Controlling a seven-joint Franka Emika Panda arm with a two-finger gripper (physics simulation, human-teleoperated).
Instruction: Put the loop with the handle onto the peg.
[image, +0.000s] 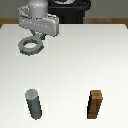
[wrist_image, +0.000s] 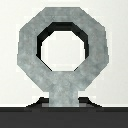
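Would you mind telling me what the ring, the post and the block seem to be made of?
Ring: dull gray metal or stone, faintly mottled, no shine. Post: similar matte gray, probably the same material. Block: likely wood, brown with a lighter tan face.

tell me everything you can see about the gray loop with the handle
The loop with the handle is a flat, matte gray ring, metal-like, with an eight-sided hole and a faceted, eight-sided outer edge. A short stubby tab sticks out from one side; in the wrist view that tab runs into the gripper, which appears to hold it there. In the exterior view the ring hangs roughly level under the gripper, far back toward that view's left, apparently above the white table, well away from the peg.
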